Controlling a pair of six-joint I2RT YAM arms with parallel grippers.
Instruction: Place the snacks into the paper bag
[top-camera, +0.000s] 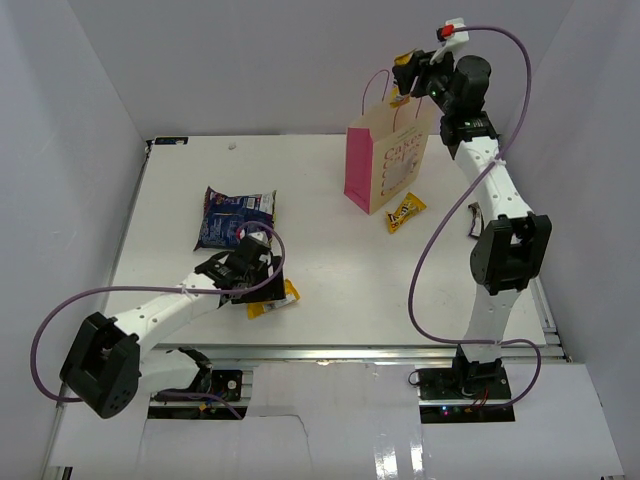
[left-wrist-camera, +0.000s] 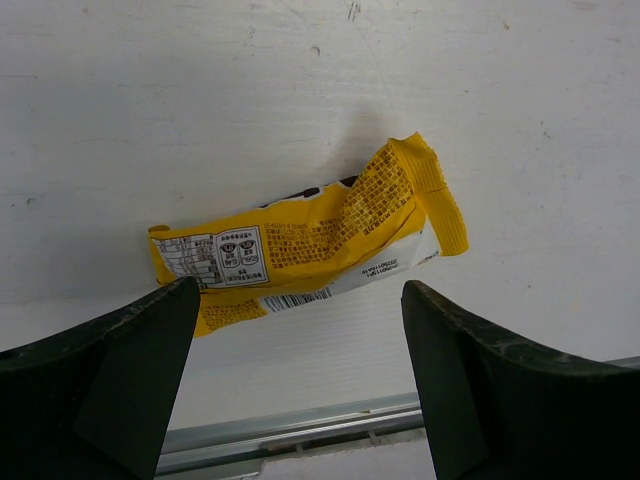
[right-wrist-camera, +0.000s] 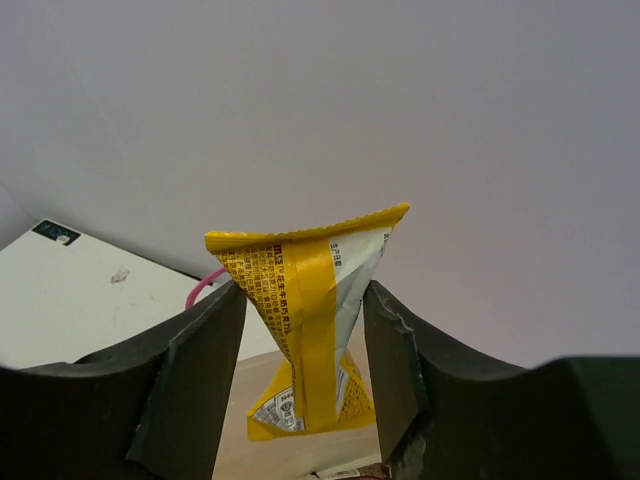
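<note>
The cream paper bag (top-camera: 388, 158) with a pink side panel stands upright at the back right. My right gripper (top-camera: 405, 72) is opening to release a yellow wrapped bar (right-wrist-camera: 305, 330) just above the bag's mouth, with a pink handle (right-wrist-camera: 205, 285) below. My left gripper (top-camera: 255, 272) is open, low over a second yellow bar (left-wrist-camera: 310, 240) near the front edge; that bar lies just beyond the fingertips (left-wrist-camera: 170, 310). The blue-purple chip bag (top-camera: 237, 217) lies flat behind the left gripper. A third yellow bar (top-camera: 405, 212) lies at the bag's foot. The dark purple packet lies at the right, beside my right arm.
White walls close in the table at the left, back and right. The metal rail of the table's front edge (left-wrist-camera: 300, 425) runs right below my left gripper. The right arm's purple cable (top-camera: 430, 260) hangs in a loop over the table's right part.
</note>
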